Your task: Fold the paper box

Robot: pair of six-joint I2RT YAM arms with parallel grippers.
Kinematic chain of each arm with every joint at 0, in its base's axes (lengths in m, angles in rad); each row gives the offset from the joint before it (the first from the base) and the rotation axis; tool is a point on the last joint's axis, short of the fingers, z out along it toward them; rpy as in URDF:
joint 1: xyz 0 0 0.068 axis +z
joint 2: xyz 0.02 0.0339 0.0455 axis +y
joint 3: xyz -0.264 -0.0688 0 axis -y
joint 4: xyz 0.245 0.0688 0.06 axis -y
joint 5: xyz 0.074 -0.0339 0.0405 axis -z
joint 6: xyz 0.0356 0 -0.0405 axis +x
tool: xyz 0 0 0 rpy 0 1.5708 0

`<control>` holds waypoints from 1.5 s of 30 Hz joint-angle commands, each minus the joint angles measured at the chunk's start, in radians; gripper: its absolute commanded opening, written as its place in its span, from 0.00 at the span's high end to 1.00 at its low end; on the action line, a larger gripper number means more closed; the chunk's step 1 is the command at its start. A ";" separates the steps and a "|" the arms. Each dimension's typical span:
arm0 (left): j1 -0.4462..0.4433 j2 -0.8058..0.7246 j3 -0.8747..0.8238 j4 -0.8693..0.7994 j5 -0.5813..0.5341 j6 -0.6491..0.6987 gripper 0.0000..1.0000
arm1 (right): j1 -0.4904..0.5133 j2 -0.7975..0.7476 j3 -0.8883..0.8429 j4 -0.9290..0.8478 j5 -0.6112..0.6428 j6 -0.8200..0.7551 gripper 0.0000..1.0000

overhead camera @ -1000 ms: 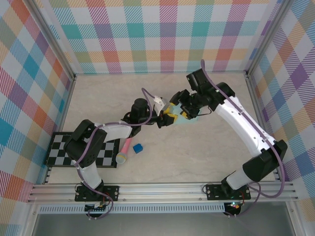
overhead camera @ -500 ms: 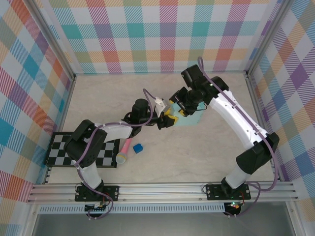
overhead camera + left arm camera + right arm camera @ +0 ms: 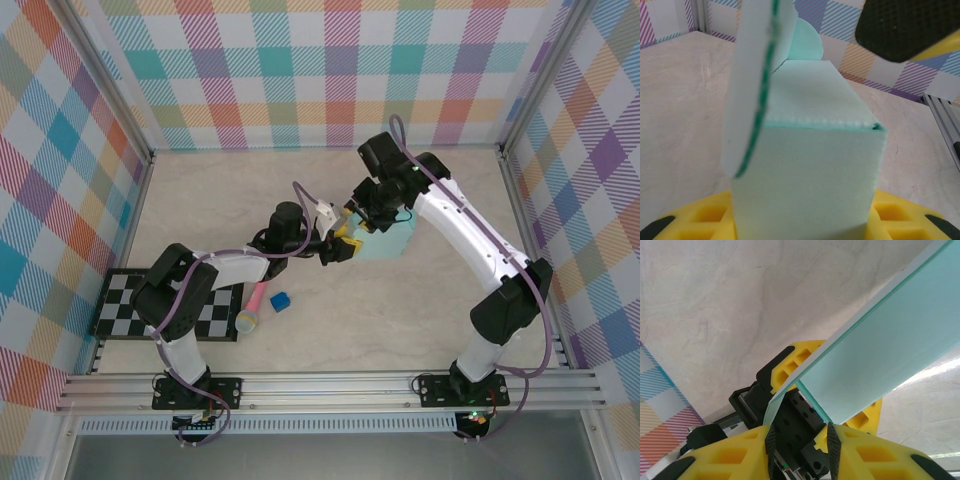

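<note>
"Paper box (image 3: 388,242), where?" asks Ren.

"Middle of the table (image 3: 420,320), a little far and right of centre. Body formed, one flap standing up," says Kolo.

"Who has it?"

"Left pincer (image 3: 344,250) is closed on the box's left end, yellow fingers either side of its lower part. I judge that's an anchor, so the thin card can't skid or twist while the other arm works."

"And the right pincer (image 3: 801,435)?"

"Over the far-left corner. Jaws stand apart, wider than the card. The upright flap (image 3: 747,85) comes down between them, not pinched as far as I can see. Probably placed to press the flap over."

"Orientation?"

"Long axis runs left to right, away from the left pincer. The flap rises along the far long side, free edge up. A rounded tab (image 3: 807,42) shows at the right end."
</note>
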 commanded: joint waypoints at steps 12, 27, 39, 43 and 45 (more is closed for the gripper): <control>-0.015 -0.012 0.003 -0.005 0.035 0.057 0.72 | 0.008 -0.018 0.019 -0.016 0.006 0.027 0.58; -0.020 -0.014 0.020 -0.017 0.038 0.063 0.74 | 0.067 -0.022 -0.050 0.076 0.019 0.171 0.62; -0.020 -0.020 0.012 0.004 0.044 0.071 0.75 | 0.064 -0.057 -0.132 0.020 0.112 0.166 0.66; -0.021 -0.026 0.001 0.020 0.049 0.078 0.75 | 0.053 -0.085 -0.180 0.080 0.087 0.195 0.68; -0.021 -0.029 0.005 0.014 0.056 0.081 0.75 | 0.051 -0.078 -0.169 0.083 0.076 0.192 0.69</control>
